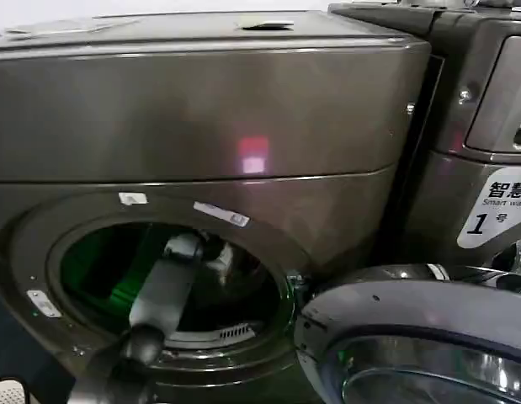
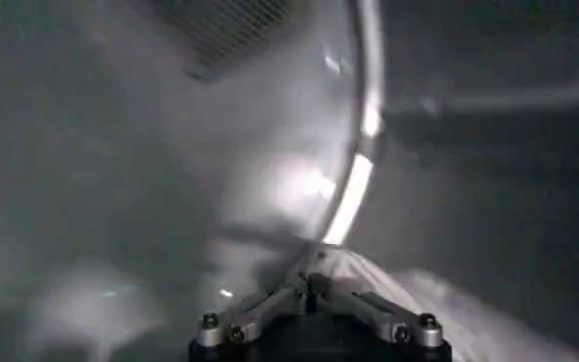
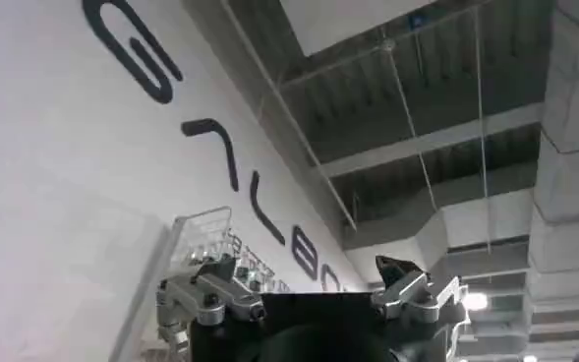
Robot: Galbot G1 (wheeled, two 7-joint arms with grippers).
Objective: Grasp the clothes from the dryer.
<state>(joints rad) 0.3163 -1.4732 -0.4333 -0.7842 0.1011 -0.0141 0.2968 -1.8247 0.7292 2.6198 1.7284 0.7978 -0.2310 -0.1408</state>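
Left gripper point(image 2: 314, 285) clenched on white clothes point(image 2: 368, 271) inside dryer point(image 1: 201, 126); neighbouring label point(image 1: 496, 206) "Smart wash", "1"; right gripper point(image 3: 314, 285) released.

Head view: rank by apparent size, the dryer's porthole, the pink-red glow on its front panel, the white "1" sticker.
1. Porthole, largest.
2. White "1" sticker, cut by the frame edge.
3. Pink-red glow, smallest.
The left arm reaches into the porthole.

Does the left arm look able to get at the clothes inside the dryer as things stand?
Probably yes. The dryer door hangs open, the left arm reaches through the porthole, and the left gripper appears shut on the clothes inside the drum.
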